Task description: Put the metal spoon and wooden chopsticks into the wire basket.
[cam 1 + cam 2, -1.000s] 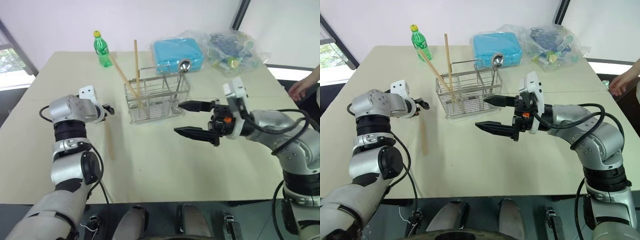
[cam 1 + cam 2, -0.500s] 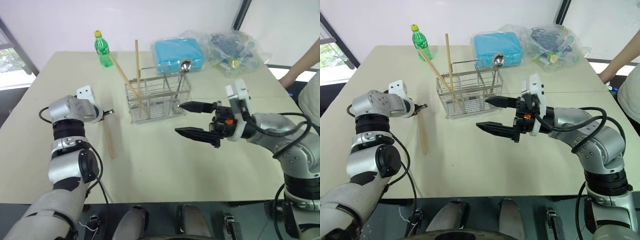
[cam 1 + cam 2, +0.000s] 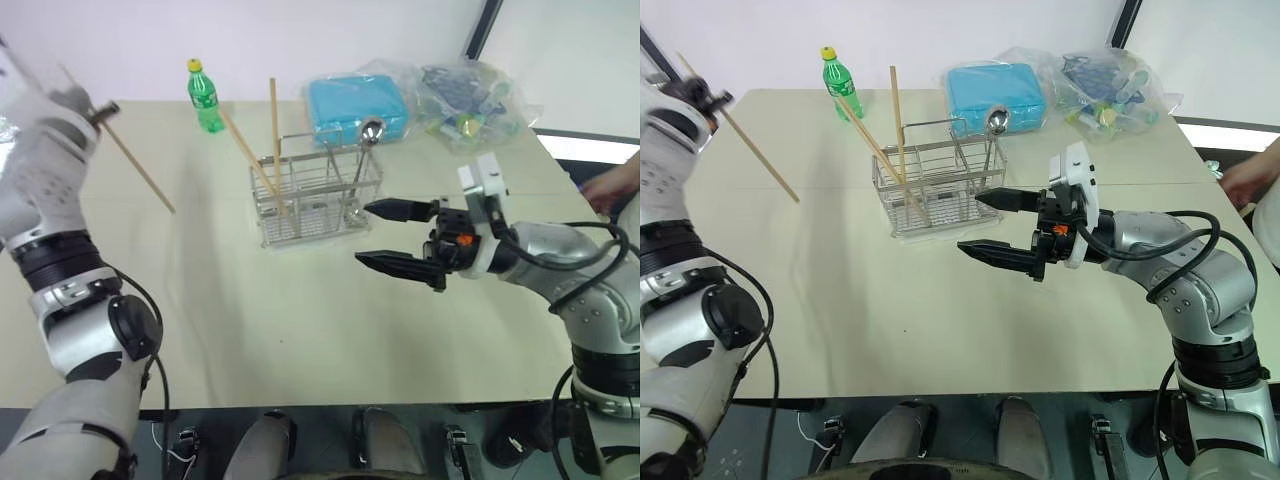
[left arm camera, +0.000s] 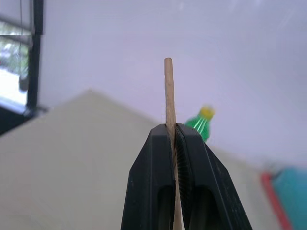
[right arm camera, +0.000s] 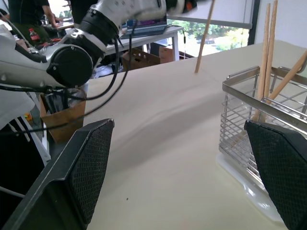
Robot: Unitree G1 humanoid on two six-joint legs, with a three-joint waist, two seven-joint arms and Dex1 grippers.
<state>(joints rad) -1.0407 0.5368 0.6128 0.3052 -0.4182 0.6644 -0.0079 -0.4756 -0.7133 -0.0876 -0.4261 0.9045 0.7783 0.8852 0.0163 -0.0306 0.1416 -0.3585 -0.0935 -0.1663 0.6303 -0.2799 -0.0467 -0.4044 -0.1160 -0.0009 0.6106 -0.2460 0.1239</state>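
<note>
One wooden chopstick (image 3: 138,165) is hanging slanted above the table (image 3: 300,300), pinched in the closed left gripper (image 4: 173,132), well left of the wire basket (image 3: 315,195) holding two chopsticks and the metal spoon (image 3: 367,135). It should tip upright before lowering in. Right gripper (image 3: 400,238) is waiting wide open, empty.

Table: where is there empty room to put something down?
The table is bare along the near edge, in front of the wire basket, and to the basket's left. It is crowded at the far edge: green bottle, blue box, plastic bag.
</note>
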